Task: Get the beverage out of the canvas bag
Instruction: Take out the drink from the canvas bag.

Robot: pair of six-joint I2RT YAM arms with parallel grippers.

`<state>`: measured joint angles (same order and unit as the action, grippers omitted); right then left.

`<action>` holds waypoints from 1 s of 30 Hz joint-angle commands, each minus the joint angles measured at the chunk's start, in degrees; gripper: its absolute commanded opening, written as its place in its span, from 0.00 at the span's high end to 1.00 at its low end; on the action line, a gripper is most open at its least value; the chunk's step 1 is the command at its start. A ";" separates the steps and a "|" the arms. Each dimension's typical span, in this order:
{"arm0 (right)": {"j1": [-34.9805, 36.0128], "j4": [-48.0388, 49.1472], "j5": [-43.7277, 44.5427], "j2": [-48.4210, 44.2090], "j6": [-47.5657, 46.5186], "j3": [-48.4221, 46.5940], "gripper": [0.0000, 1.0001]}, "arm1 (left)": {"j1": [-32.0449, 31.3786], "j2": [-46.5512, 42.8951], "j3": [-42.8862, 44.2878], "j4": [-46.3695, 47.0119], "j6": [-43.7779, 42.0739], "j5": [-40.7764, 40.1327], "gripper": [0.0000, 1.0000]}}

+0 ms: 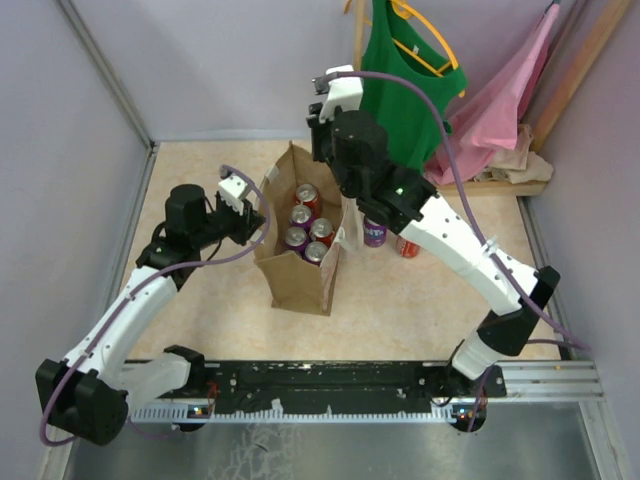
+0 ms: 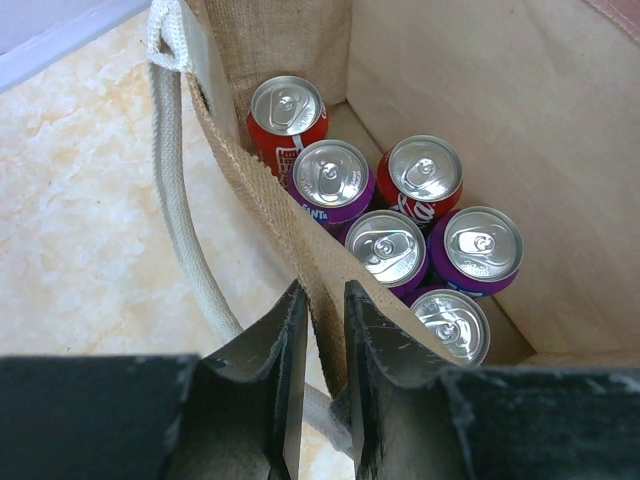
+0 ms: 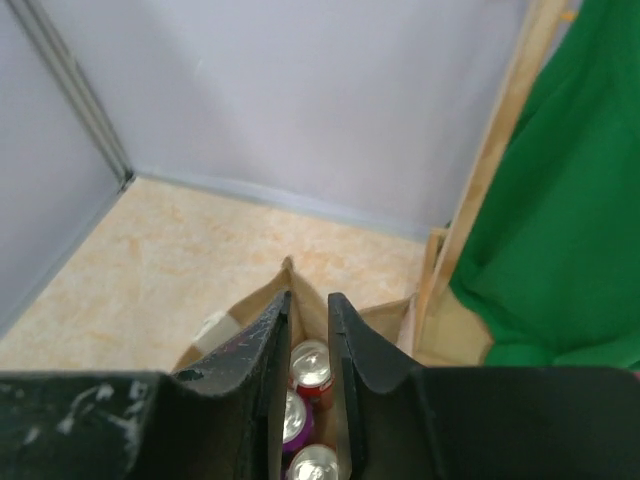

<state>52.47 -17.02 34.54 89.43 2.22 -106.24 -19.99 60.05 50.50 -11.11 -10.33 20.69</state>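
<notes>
The left gripper (image 2: 322,296) sits at the left rim of the canvas bag (image 1: 298,282), its two fingers (image 2: 285,345) drawn close on either side of the woven wall, so that they pinch the fabric edge just beside a pale strap handle (image 2: 173,210). The bag stands upright and open-mouthed in the middle of the tabletop (image 1: 200,300), between the two arms. Inside it, standing upright and packed together on the bottom, are six drink cans (image 2: 385,245): red ones and purple ones, all with silver tops facing up. The right gripper (image 3: 308,300) hangs above the mouth of the bag, well clear of the cans, pointing nearly level, with three of them at the bottom of its view. Its fingers (image 3: 268,345) are nearly pressed together, leaving only a thin slit, and nothing is held between them, nor do they touch the bag. To the right of the bag, on the table and just beside its right wall, stand a purple can (image 1: 375,233) and a red can (image 1: 408,246). Behind them hang a green garment (image 1: 405,90) and a pink garment (image 1: 500,100).
</notes>
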 commanded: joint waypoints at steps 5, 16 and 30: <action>2.34 -10.31 -8.01 6.66 6.74 -5.21 0.70 | 0.05 -1.90 -1.05 -0.61 0.74 3.18 0.73; 1.76 -22.30 -10.96 16.11 13.70 -6.55 0.36 | 0.04 -2.06 -1.75 0.67 0.98 4.18 0.73; -6.81 -20.65 -20.39 21.62 17.04 -2.52 0.34 | 0.04 -0.52 -0.32 -0.05 1.36 2.25 0.73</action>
<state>46.94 -40.60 17.61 109.38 19.05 -108.40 -19.99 58.96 49.56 -10.22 -9.43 22.13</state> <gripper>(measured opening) 0.641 0.267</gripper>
